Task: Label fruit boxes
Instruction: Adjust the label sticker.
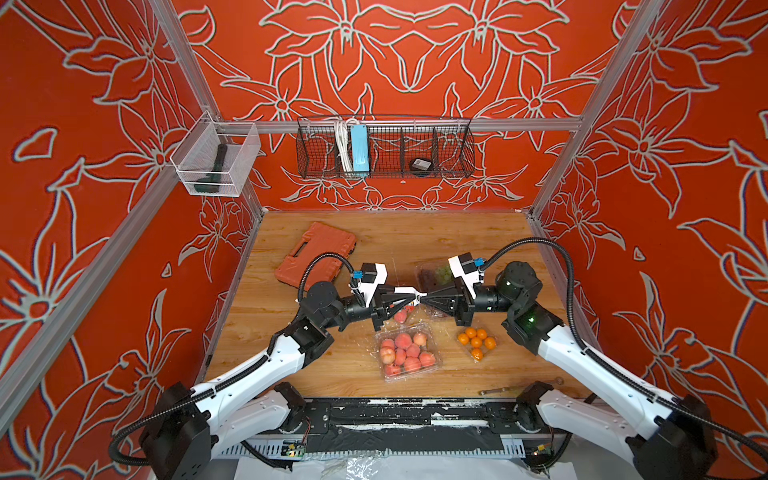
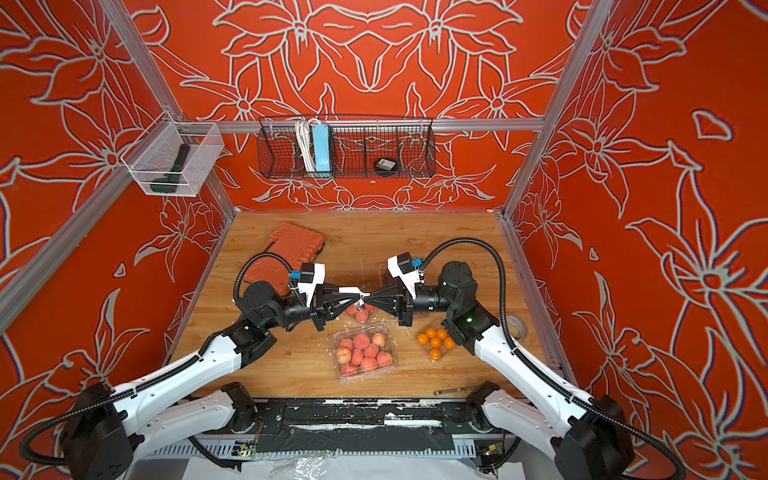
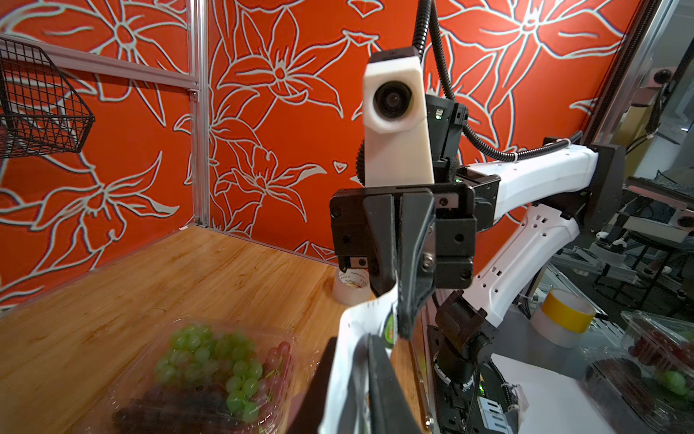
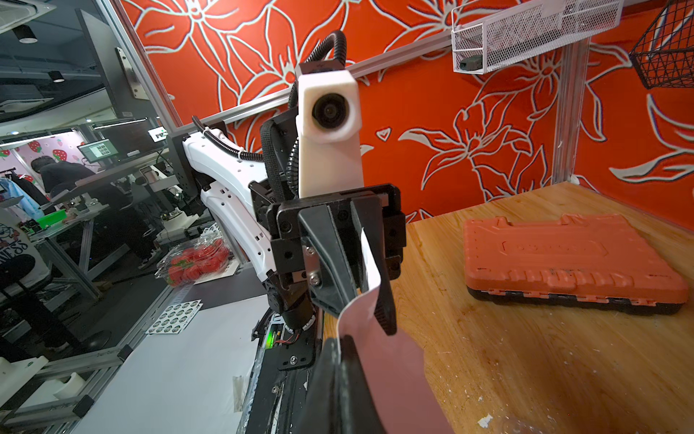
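White shell arms, black joints. White wrist camera housing: blue connector and black corrugated cable beside it, black tapered gripper fingers, silver screws just past it.

Grape box: mostly hidden behind right gripper. Few-peach box: partly under left gripper. Sticker sheet: print unreadable.

The clear plastic clamshell box of many peaches and the clear plastic clamshell box of grapes are glossy. The pale wooden tabletop is matt, grained and scuffed; the orange ribbed plastic tool case looks matt, the curled white paper sheet smooth.
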Action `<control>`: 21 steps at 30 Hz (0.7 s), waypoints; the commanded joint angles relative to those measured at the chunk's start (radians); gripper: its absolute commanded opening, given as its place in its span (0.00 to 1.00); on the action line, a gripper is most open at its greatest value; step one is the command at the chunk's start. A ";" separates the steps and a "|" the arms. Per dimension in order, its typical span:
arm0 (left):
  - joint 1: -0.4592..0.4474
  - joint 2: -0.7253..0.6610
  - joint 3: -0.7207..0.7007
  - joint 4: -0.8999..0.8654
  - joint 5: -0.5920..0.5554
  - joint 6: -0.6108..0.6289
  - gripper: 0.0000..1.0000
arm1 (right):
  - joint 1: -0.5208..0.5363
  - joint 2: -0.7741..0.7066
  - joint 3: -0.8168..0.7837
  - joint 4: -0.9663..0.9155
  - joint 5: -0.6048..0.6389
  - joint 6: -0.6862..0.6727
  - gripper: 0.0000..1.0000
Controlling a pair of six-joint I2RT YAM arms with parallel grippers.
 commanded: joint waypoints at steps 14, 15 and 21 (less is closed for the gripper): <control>0.007 -0.011 -0.012 0.030 0.032 -0.006 0.34 | 0.007 0.011 0.006 -0.003 0.006 -0.033 0.00; 0.007 -0.011 -0.014 0.033 0.035 -0.009 0.35 | 0.007 0.011 0.007 -0.004 0.009 -0.034 0.00; 0.007 -0.011 -0.014 0.038 0.064 -0.011 0.42 | 0.007 0.014 0.007 -0.001 0.012 -0.032 0.00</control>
